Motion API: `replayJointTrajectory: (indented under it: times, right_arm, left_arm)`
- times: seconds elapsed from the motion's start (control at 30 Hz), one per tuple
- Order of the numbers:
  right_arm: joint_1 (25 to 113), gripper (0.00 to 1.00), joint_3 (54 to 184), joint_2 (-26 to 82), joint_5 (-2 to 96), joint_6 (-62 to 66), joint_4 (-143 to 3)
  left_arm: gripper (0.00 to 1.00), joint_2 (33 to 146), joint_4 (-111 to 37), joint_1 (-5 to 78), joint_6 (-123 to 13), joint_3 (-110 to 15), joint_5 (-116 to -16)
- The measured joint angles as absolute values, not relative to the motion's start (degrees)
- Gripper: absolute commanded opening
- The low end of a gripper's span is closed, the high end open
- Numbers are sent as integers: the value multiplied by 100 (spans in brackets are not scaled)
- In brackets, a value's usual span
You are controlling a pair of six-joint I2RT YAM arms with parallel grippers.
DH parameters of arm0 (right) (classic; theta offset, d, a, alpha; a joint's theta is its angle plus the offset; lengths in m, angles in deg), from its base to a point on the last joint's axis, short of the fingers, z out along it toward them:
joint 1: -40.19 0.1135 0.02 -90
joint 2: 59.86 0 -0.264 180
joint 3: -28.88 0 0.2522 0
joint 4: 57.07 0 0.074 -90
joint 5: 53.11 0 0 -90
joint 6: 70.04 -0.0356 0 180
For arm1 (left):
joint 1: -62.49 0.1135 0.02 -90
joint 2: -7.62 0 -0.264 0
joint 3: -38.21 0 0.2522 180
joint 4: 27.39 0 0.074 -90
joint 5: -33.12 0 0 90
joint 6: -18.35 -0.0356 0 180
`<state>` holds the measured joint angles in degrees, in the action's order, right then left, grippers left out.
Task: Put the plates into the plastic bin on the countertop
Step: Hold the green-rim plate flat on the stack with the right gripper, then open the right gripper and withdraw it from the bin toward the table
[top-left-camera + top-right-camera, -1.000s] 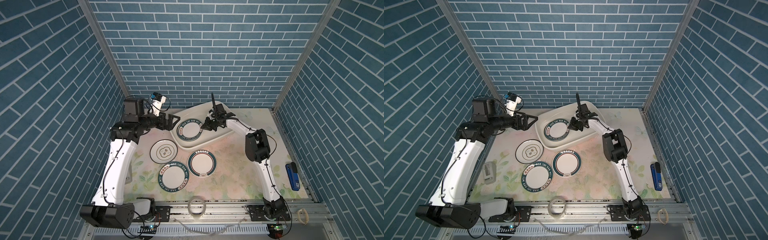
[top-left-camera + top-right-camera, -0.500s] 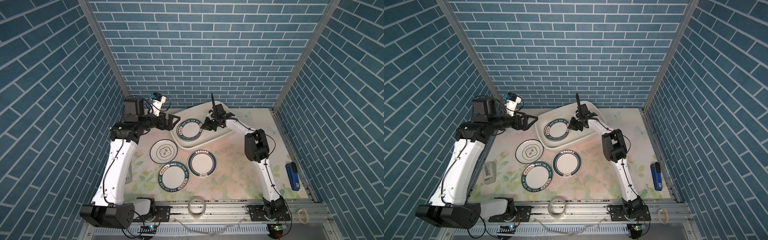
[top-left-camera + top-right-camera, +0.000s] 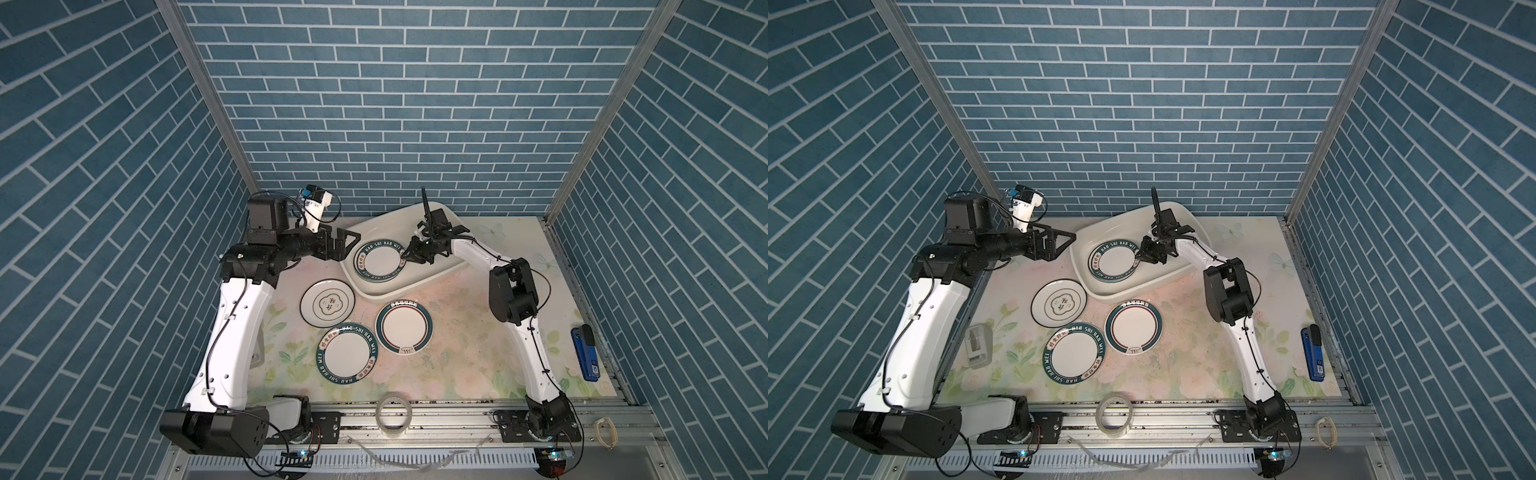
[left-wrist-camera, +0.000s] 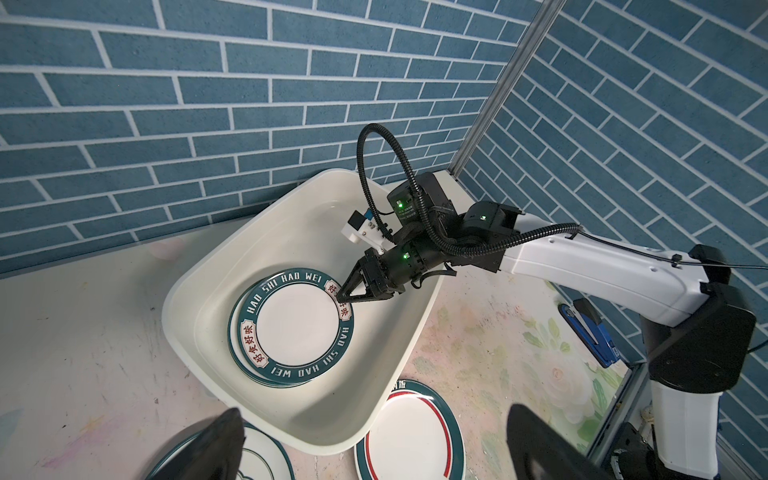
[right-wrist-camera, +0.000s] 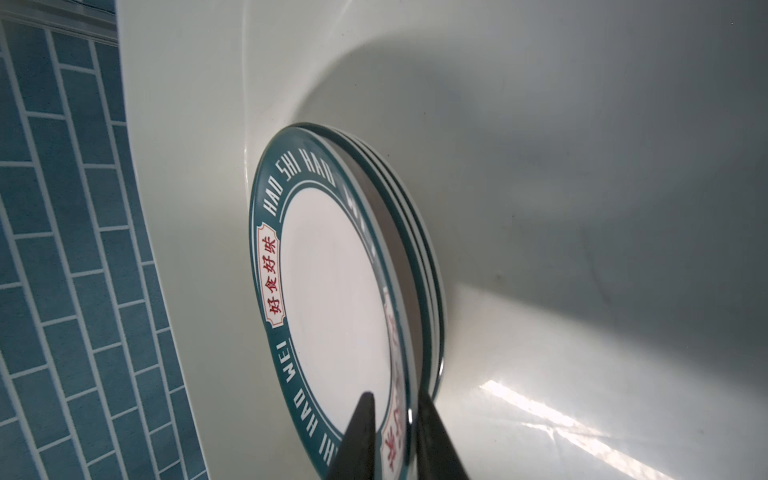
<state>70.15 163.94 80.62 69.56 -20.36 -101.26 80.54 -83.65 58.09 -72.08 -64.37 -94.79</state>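
Plastic bin (image 4: pixel 291 224) glossy white; top plate (image 4: pixel 297 324) in it white-centred, with a dark green rim band carrying white letters HAO SHI HAO WEI and red characters on white labels, lower plates (image 5: pixel 424 257) showing white edges lined in green. Countertop (image 3: pixel 457 353) pale, printed with faded pink blooms and green leaves; on it a lettered plate (image 3: pixel 348 359) with the same green rim, a red-ringed plate (image 3: pixel 404 326) with a green rim and thin red inner ring, and an emblem plate (image 3: pixel 328 301), white with fine dark rings and a flower motif. Walls (image 3: pixel 395 104) teal-blue brick pattern, white joints.
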Motion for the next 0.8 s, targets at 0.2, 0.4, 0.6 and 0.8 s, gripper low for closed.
replayJointTrajectory:
  times: [0.2,0.4,0.6,0.8]
  right_arm:
    - [7015,22,16394,8062,6870,-1959,-10295]
    - [7015,22,16398,8062,6805,-1870,-10345]
    - [7015,22,16567,8062,6790,-1863,-10452]
    - [7019,22,16667,8062,6796,-1863,-10472]
  left_arm:
    - [100,8054,-8346,5809,-7204,-6435,-9503]
    - [100,8054,-8326,5809,-7204,-6435,-9514]
    - [100,8054,-8326,5809,-7204,-6435,-9523]
    - [100,8054,-8326,5809,-7201,-6435,-9534]
